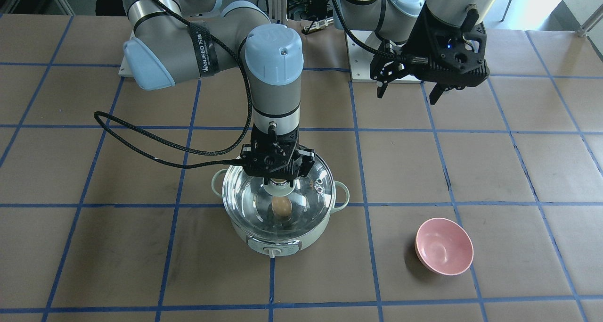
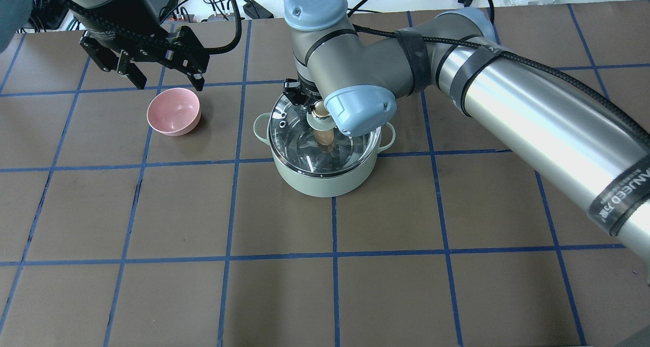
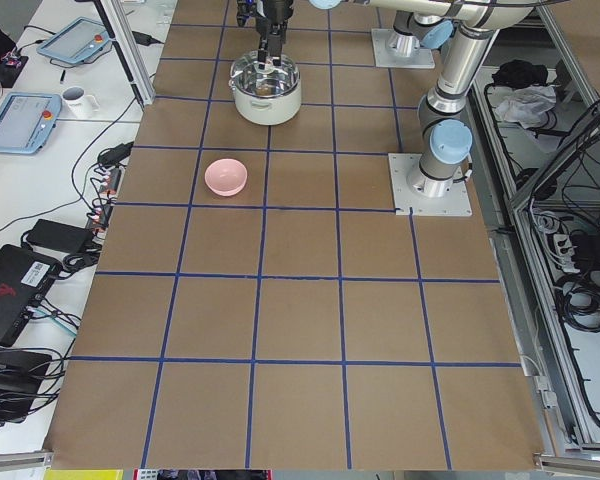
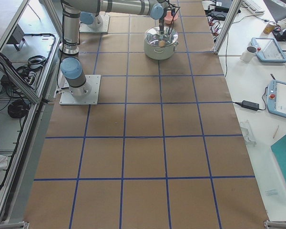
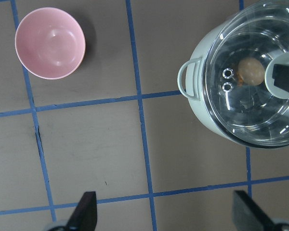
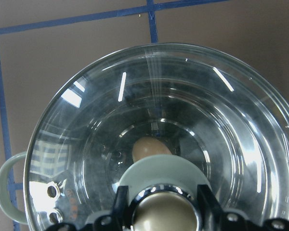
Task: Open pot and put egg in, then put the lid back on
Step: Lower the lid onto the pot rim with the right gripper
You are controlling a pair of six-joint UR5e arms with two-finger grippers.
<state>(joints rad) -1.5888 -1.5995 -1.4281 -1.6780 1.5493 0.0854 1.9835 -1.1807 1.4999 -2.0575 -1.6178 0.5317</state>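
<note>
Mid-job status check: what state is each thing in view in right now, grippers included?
pot: upright, egg inside, lid over it.
egg: lying on the pot's steel bottom, under the lid.
lid: on top of the pot, held by its knob; cannot tell if fully seated.
right gripper: shut on the lid's knob.
left gripper: open, empty, away from the pot.
pink bowl: upright, empty.

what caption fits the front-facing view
Right gripper grips the lid over the pot, egg inside; left gripper hovers open.

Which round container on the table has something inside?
The pale mint-green pot: a tan egg lies under its glass lid. The pink bowl holds nothing.
</note>
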